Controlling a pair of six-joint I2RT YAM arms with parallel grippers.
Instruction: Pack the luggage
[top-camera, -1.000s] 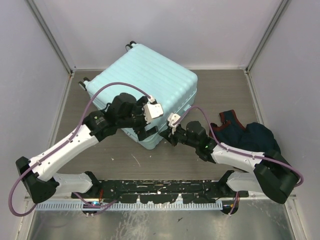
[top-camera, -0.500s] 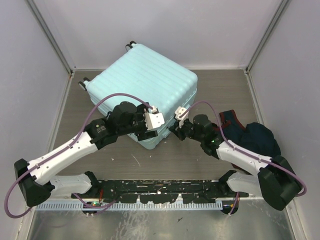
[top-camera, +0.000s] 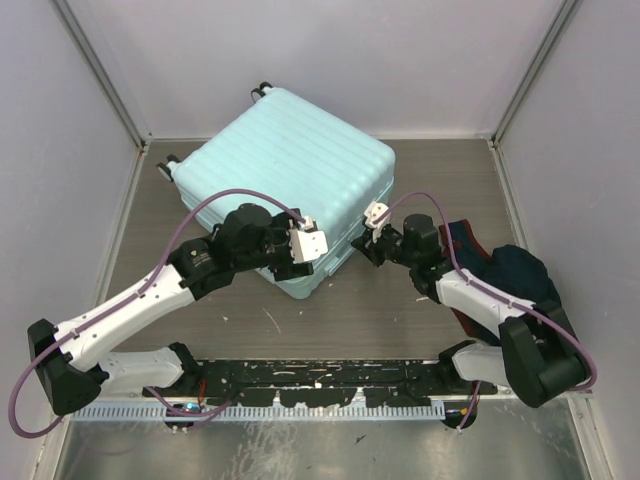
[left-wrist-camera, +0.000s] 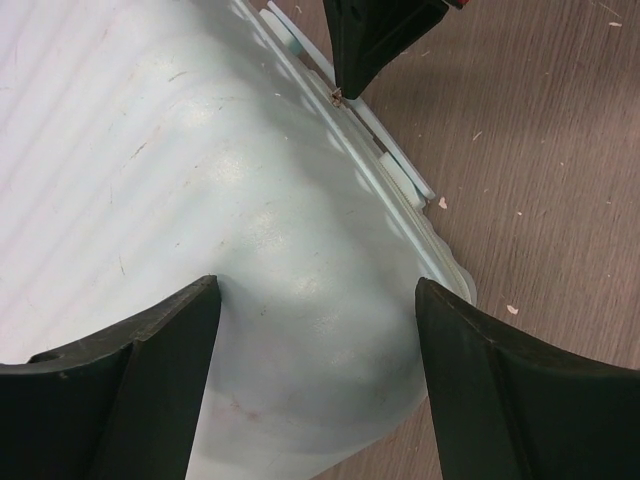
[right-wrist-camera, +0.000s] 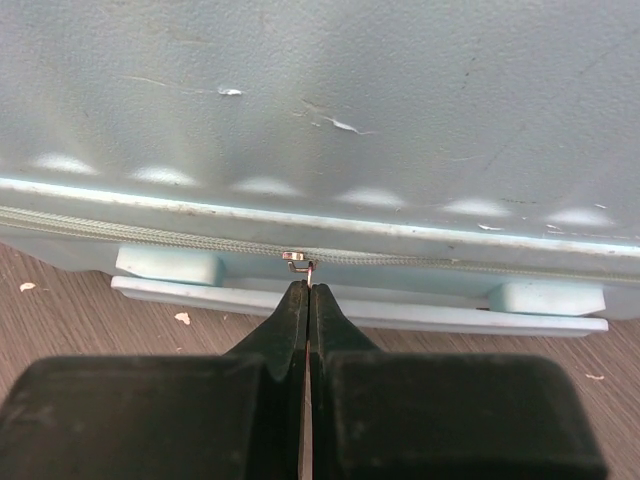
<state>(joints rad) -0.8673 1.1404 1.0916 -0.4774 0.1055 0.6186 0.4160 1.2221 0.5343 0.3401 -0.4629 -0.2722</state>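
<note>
The luggage (top-camera: 290, 160), a pale mint-blue ribbed hard-shell suitcase, lies closed on the table at the back centre. My left gripper (top-camera: 303, 264) is open and straddles its near corner (left-wrist-camera: 300, 330), one finger (left-wrist-camera: 150, 370) on either side of the rounded shell. My right gripper (top-camera: 363, 246) is at the suitcase's right side wall (right-wrist-camera: 350, 100). It (right-wrist-camera: 308, 292) is shut on the small metal zipper pull (right-wrist-camera: 298, 262), which hangs from the zipper line. The right fingertips (left-wrist-camera: 350, 70) also show at the top of the left wrist view, against the seam.
A heap of dark navy clothing with red trim (top-camera: 500, 265) lies on the wooden tabletop right of the suitcase, behind my right arm. Grey walls close in the table on three sides. Small dark wheels (top-camera: 262, 90) stick out at the suitcase's far end.
My right gripper has slid right and away along the suitcase's side, still shut on the zipper pull. The left jaws have narrowed around the near corner.
</note>
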